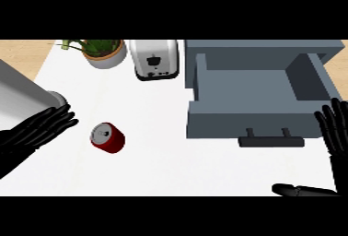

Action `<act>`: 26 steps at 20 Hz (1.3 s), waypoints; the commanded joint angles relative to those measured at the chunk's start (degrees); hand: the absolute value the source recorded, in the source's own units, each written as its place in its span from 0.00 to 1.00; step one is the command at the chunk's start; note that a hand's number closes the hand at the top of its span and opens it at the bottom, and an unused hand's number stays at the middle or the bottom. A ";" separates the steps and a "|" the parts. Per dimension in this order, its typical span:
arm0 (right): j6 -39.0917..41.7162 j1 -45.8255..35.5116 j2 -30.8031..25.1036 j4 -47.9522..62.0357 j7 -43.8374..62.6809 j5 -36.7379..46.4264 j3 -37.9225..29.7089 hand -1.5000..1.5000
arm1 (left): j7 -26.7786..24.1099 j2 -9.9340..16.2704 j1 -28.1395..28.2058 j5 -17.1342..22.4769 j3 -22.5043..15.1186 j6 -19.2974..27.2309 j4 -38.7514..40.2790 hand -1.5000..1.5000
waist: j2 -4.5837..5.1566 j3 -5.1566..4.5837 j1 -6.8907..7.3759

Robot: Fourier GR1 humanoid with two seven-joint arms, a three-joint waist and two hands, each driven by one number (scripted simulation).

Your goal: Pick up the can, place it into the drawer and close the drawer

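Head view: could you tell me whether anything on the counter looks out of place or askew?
Nothing is spilled or damaged. The red can stands slightly tilted on the white counter, apart from both hands, and the grey drawer is pulled open, holding nothing visible.

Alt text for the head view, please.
A red can stands on a white counter, left of an open grey drawer. The open left hand is beside the can; the open right hand rests by the drawer.

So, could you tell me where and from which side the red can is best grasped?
Grip the red can round its curved side wall, probably coming from its left with the open left hand, which is nearest. It stands upright, top showing, with bare counter around it.
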 commanded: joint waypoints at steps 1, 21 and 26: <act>1.48 1.10 -0.68 -2.87 2.55 -2.15 -1.78 0.00 | -0.45 -0.30 -1.26 -0.34 3.44 -3.58 6.05 0.00 | 0.01 -0.01 -0.07; 6.41 6.29 2.04 -1.24 -4.50 -1.67 -4.52 0.00 | -9.90 -13.80 -8.90 -24.87 1.16 -4.51 20.20 0.00 | 0.03 -0.02 -0.22; 8.76 4.76 0.38 1.87 -5.74 -4.10 -8.16 0.00 | -16.28 -15.97 -7.72 -32.01 0.55 -3.85 22.94 0.00 | 0.04 -0.01 -0.15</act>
